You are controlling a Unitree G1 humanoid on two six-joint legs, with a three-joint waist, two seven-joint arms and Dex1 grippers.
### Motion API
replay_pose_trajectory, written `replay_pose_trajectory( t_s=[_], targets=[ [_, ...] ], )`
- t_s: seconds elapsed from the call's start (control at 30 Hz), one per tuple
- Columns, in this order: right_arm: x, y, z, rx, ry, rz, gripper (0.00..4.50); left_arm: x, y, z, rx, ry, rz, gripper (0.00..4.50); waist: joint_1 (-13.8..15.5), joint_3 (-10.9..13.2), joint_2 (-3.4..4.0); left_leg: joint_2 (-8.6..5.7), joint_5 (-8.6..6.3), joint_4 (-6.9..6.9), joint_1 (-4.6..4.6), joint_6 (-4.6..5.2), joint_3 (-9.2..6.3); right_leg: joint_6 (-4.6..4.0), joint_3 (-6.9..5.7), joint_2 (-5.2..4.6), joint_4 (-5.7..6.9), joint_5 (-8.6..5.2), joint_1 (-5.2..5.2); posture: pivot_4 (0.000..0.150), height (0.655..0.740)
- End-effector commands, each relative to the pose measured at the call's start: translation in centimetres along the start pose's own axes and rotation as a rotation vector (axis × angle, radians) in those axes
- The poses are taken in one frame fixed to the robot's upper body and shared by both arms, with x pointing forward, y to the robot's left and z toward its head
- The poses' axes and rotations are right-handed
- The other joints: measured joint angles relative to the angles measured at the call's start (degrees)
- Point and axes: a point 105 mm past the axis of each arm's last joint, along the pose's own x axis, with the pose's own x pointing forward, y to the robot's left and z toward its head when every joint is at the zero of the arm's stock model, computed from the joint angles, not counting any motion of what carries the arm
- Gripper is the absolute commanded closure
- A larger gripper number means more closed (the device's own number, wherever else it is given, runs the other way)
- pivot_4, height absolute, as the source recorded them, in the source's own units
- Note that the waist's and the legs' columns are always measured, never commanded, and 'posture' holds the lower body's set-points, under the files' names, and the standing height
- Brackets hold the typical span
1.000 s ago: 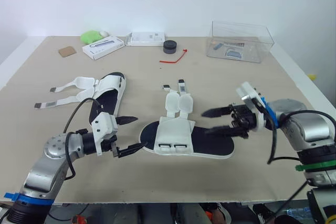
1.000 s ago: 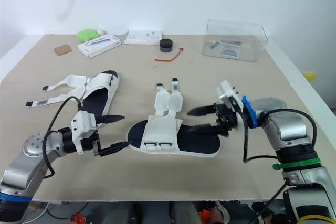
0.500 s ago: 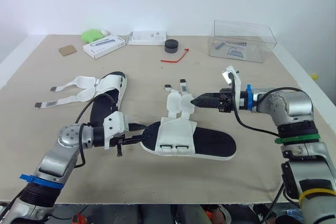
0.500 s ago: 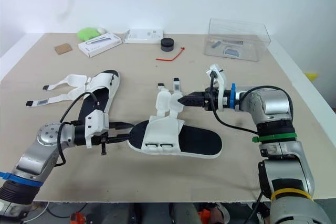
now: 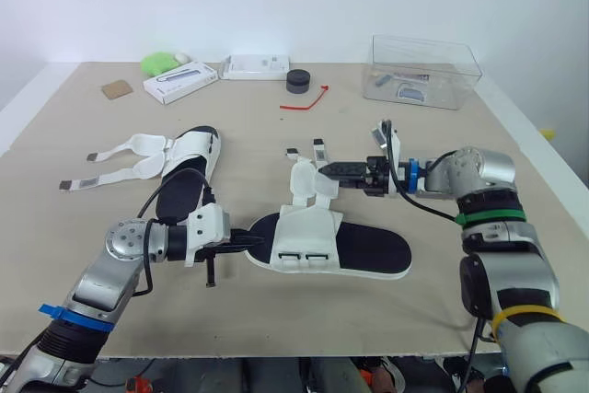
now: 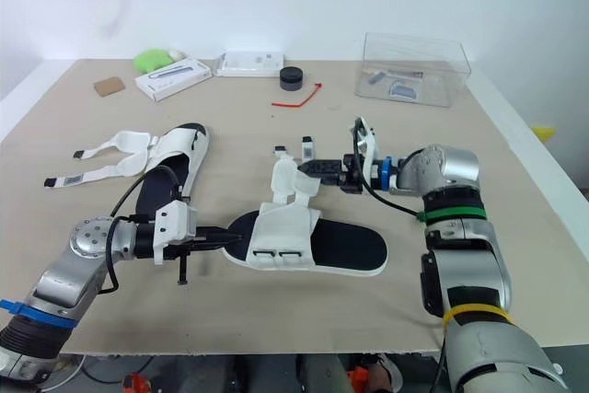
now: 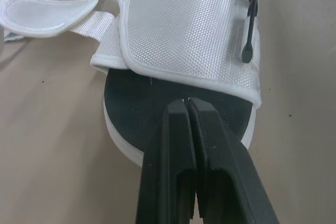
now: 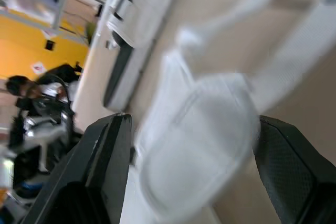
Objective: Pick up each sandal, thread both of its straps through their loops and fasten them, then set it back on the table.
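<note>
Two-armed robot is working on the nearer white mesh sandal with a black footbed (image 5: 363, 250), which is lying flat at the centre of the beige tabletop (image 5: 442, 144). Its two white padded straps (image 5: 308, 181) are trailing loose toward the top of the frame, outside the plastic loops on the white upper. The left gripper (image 5: 253, 240) is reaching in from the lower left, and in the left wrist view its black fingers (image 7: 178, 145) are pressing together with the tips at the rounded end of the footbed, apparently clamping nothing. The right gripper (image 5: 329, 169) is coming in from the right with its fingers (image 8: 100, 177) spread wide, and one padded strap is lying between them, not yet pinched. A second matching white sandal (image 5: 189, 167) is resting in the left half of the frame, well apart, its straps (image 5: 115, 165) splaying out unfastened toward the left edge. By these views the task is barely starting: neither sandal is lifted, no strap is threaded or fastened, and both shoes are waiting for all their steps.
</note>
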Motion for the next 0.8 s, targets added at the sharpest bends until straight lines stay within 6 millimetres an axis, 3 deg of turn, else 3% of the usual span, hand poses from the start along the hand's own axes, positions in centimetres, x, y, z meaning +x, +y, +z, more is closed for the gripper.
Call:
replay_pose_trajectory(
  t_s=[0.03, 0.27, 0.73, 0.77, 0.8],
  targets=[
    [0.4, 0.6, 2.0, 0.025, -0.092, 0.025, 0.75, -0.1, 0.4, 1.0, 0.054, -0.017, 0.007, 4.38, 0.0, 0.0, 0.0, 0.0, 0.0, 0.0, -0.01, 0.0, 0.01, 0.0, 0.0, -0.01, -0.01, 0.0, 0.0, 0.15, 0.74],
    [1.7, 0.3, 2.7, 0.027, -0.134, 0.006, 0.75, 0.0, 0.4, 1.0, 0.052, -0.024, 0.022, 4.38, 0.0, 0.0, 0.0, -0.04, -0.04, -0.02, -0.06, 0.04, 0.02, 0.03, 0.02, -0.08, -0.04, -0.02, -0.01, 0.15, 0.74],
    [1.9, 0.8, 4.5, -0.026, -0.202, 0.001, 0.75, 0.2, 0.4, 0.8, 0.048, -0.032, 0.032, 4.38, 0.0, 0.0, 0.01, -0.03, -0.04, -0.03, -0.06, 0.04, -0.01, 0.03, 0.04, -0.07, -0.03, -0.02, -0.01, 0.15, 0.74],
    [1.9, 0.7, 4.6, -0.031, -0.205, -0.004, 1.27, 0.2, 0.4, 0.8, 0.048, -0.031, 0.031, 4.5, 0.0, 0.0, 0.01, -0.03, -0.04, -0.03, -0.06, 0.04, 0.0, 0.03, 0.05, -0.08, -0.03, -0.02, -0.01, 0.15, 0.74],
    [1.9, 0.8, 4.7, -0.039, -0.21, 0.001, 1.43, 0.2, 0.4, 0.8, 0.049, -0.03, 0.031, 4.5, 0.0, 0.0, 0.01, -0.03, -0.04, -0.03, -0.06, 0.04, 0.0, 0.03, 0.06, -0.08, -0.03, -0.02, -0.01, 0.15, 0.74]
  ],
)
